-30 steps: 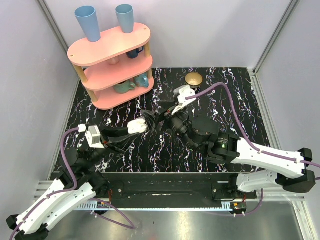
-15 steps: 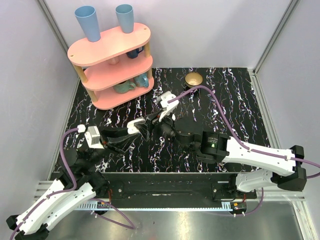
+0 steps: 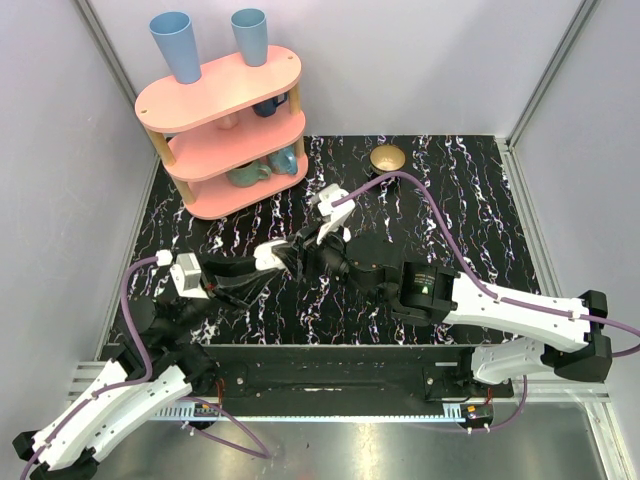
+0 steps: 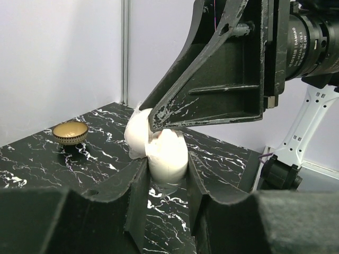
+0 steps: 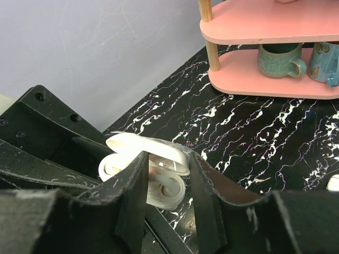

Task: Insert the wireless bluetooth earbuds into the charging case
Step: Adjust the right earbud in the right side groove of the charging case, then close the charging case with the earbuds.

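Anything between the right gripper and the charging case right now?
Nothing visible. The right gripper is already at the open charging case, with its fingers on either side of it. The left gripper clamps the case.

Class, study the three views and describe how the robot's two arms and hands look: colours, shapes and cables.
The left arm and the right arm both have white shells with black joints. A purple cable loops along each arm. The left hand and the right hand each have two matte black, wedge-shaped fingers, and these are scuffed.
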Robot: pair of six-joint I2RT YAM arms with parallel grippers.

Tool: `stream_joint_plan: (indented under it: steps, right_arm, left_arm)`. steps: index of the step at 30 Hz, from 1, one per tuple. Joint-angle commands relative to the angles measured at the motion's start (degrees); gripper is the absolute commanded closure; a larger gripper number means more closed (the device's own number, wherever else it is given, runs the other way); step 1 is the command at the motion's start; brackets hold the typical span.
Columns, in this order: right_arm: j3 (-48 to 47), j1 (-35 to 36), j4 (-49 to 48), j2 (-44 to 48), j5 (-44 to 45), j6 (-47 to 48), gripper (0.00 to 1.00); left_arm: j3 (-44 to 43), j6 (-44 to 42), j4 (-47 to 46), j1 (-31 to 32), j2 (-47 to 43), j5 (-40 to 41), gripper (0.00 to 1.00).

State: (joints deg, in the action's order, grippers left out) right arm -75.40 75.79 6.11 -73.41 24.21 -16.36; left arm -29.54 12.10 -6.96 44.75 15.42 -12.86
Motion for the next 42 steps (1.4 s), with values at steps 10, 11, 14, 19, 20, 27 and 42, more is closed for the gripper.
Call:
stream_joint_plan:
  steps: [10, 11, 14, 19, 20, 27, 42]
  right_arm:
    - [1.83, 0.24, -5.12, 5.19, -0.39, 2.56, 0.41]
    - [2.61, 0.24, -5.58, 5.64, -0.48, 2.74, 0.4]
    - [4.02, 0.24, -10.23, 7.31, -0.56, 3.7, 0.37]
    - [5.34, 0.24, -12.0, 9.16, 1.89, 2.83, 0.31]
    - [5.43, 0.24, -11.74, 9.33, 4.59, 1.43, 0.25]
    - [-1.15, -11.61, 5.11, 7.06, -6.7, -14.74, 0.11]
    - [-6.25, -15.67, 9.27, -2.18, -26.93, -17.66, 0.1]
  left_arm:
    - [-1.75, -0.67, -1.92, -0.19, -0.83, 1.26, 1.0]
    - [-1.66, -0.67, -1.65, -0.19, -0.74, 1.17, 1.0]
    - [-1.75, -0.5, -1.04, -0.19, -0.3, 0.56, 1.0]
    - [-1.84, -0.32, -0.86, -0.19, 0.49, -0.76, 1.0]
    - [-1.92, -0.32, -0.86, -0.19, 0.66, -1.54, 1.0]
    - [-3.76, 0.03, -1.21, -0.19, 3.47, -7.26, 1.0]
    - [-6.06, 1.61, -3.41, -0.19, 7.7, -14.82, 1.0]
